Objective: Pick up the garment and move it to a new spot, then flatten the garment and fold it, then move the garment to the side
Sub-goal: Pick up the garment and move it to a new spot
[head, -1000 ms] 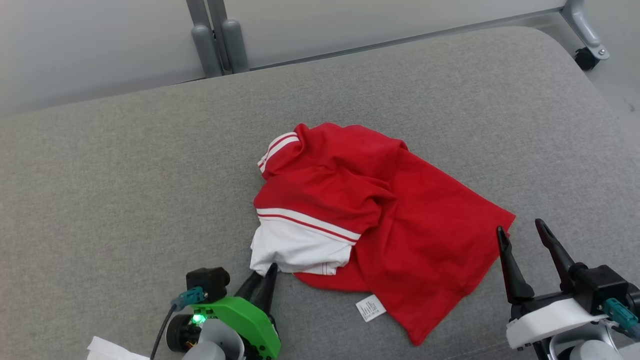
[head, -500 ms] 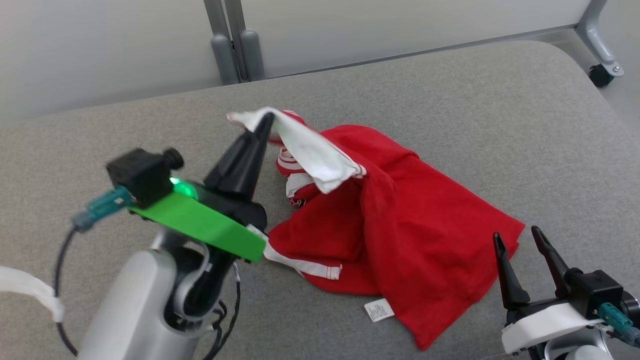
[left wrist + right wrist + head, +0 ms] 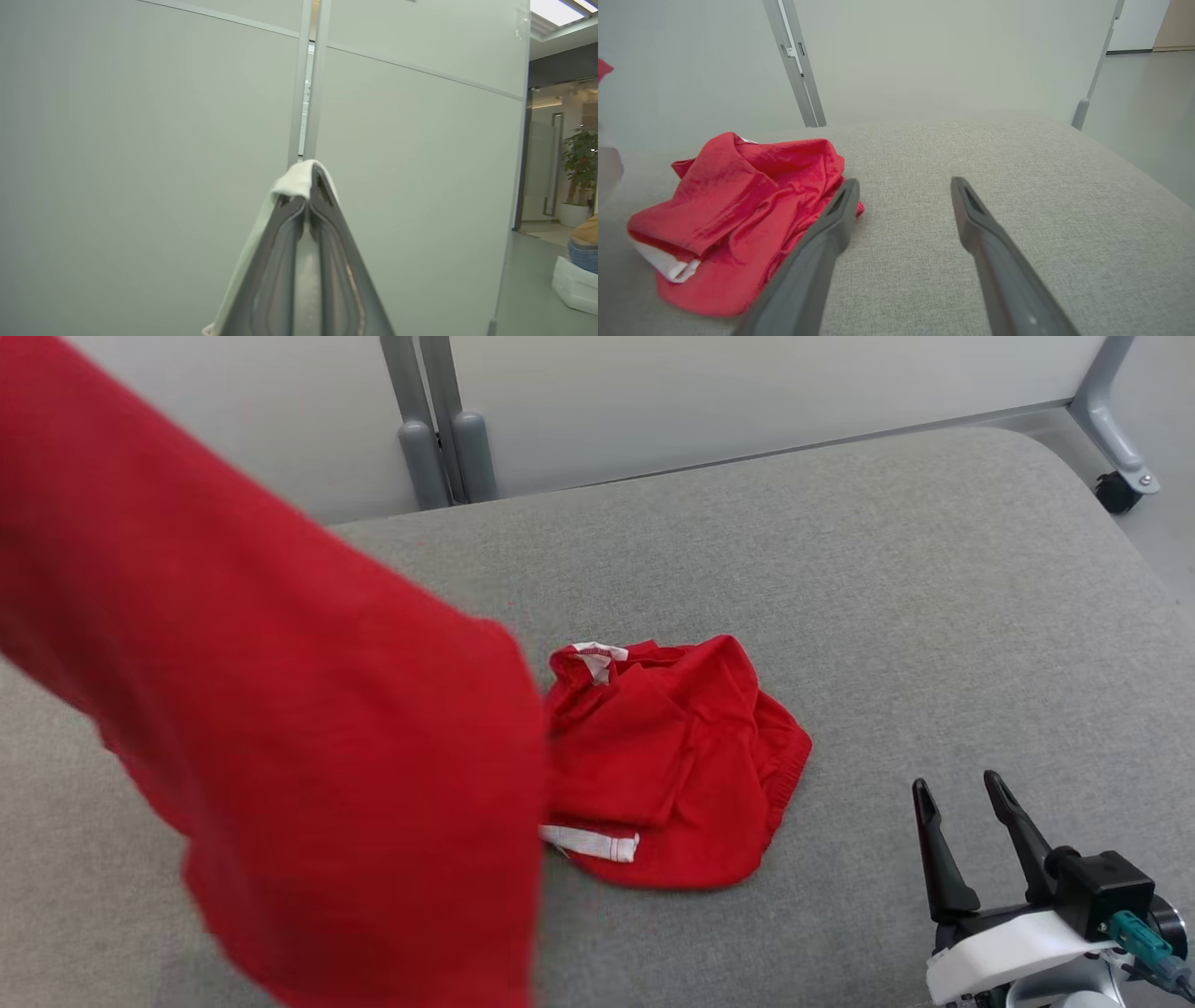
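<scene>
One step of three is under way: the pick-up and move to a new spot. Flattening, folding and setting aside are not yet begun.

Findings:
- Left hand [image 3: 306,186]: clenched, its two fingers pressed together on the white hem [image 3: 292,179] of the red garment [image 3: 672,756]. In the left wrist view it is raised, facing the pale partition panel [image 3: 140,163] with nothing of the surface below in sight.
- Red garment: wholly aloft. A broad, blurred sheet of it hangs across the left of the head view, close to the camera. A second, separate red garment lies bunched on the grey fabric-covered worktop [image 3: 887,569], about midway between the left and right edges and nearer the front edge than the back.
- Right hand [image 3: 957,782]: released, fingers spread, low over the worktop towards the front right corner. It is near the bunched cloth but apart from it.

Assessment: the garment is fully clear of the worktop. The next move calls for a carry sideways, then a lay-down on open worktop. A single pinch on a hem is a thin hold, so the cloth may slip or drag. The right hand is idle and well placed to take a second edge, which the flattening will need.
</scene>
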`<state>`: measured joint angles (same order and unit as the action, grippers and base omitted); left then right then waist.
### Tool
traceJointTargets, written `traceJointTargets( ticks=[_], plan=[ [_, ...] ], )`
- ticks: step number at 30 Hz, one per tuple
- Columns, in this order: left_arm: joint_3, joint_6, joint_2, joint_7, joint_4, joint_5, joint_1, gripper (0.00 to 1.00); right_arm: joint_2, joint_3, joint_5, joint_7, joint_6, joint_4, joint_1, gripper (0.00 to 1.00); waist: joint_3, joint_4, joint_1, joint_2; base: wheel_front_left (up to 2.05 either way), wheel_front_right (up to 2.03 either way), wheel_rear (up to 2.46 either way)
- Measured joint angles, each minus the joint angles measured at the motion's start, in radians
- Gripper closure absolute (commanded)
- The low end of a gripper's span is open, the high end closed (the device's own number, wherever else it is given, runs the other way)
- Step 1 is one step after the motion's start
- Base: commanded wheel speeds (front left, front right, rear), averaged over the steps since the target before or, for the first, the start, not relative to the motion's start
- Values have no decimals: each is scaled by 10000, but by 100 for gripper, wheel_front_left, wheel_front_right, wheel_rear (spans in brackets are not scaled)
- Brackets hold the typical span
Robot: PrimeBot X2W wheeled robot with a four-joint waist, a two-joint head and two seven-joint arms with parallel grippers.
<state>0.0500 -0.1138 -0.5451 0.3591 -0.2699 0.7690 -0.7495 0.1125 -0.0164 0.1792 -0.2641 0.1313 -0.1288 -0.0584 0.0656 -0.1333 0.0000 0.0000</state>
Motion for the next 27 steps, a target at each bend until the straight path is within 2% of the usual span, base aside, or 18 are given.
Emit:
traceJointTargets(
  ticks=[2, 4, 6, 9, 14, 18, 21, 27],
  plan=[
    [370, -38, -1057, 125, 790, -802, -151, 100, -36, -21, 13, 0, 2, -2, 23, 0, 99, 51, 0, 0, 0, 0, 0],
    [639, -2, -1655, 92, 1570, -1143, -204, 100, -40, -21, 15, 0, 2, 2, 52, 0, 192, 93, 0, 0, 0, 0, 0],
    [826, 86, -2023, 0, 2334, -1367, -224, 100, -25, -50, 27, 0, 0, -4, 118, 0, 279, 143, 0, 0, 0, 0, 0],
    [963, 224, -2056, -199, 3218, -1262, -260, 100, 31, -92, 31, 0, 0, -27, 221, 0, 383, 221, 0, 0, 0, 0, 0],
    [1001, 343, -1793, -646, 4544, -1147, 6, 100, 77, -349, 29, 0, 0, -105, 382, 0, 579, 292, 0, 0, 0, 0, 0],
    [867, 435, -1068, -982, 5557, -857, 712, 100, 81, -545, 29, 0, 0, -125, 634, 0, 805, 294, 0, 0, 0, 0, 0],
    [729, 437, -765, -1273, 6326, -915, 1205, 100, 109, -665, 48, 0, 2, -130, 804, 0, 1025, 277, 0, 0, 0, 0, 0],
    [453, 543, 414, -2061, 8280, -782, 2138, 100, 107, -767, 117, 0, 0, -182, 1088, 0, 1517, 188, 0, 0, 0, 0, 0]
  ],
)
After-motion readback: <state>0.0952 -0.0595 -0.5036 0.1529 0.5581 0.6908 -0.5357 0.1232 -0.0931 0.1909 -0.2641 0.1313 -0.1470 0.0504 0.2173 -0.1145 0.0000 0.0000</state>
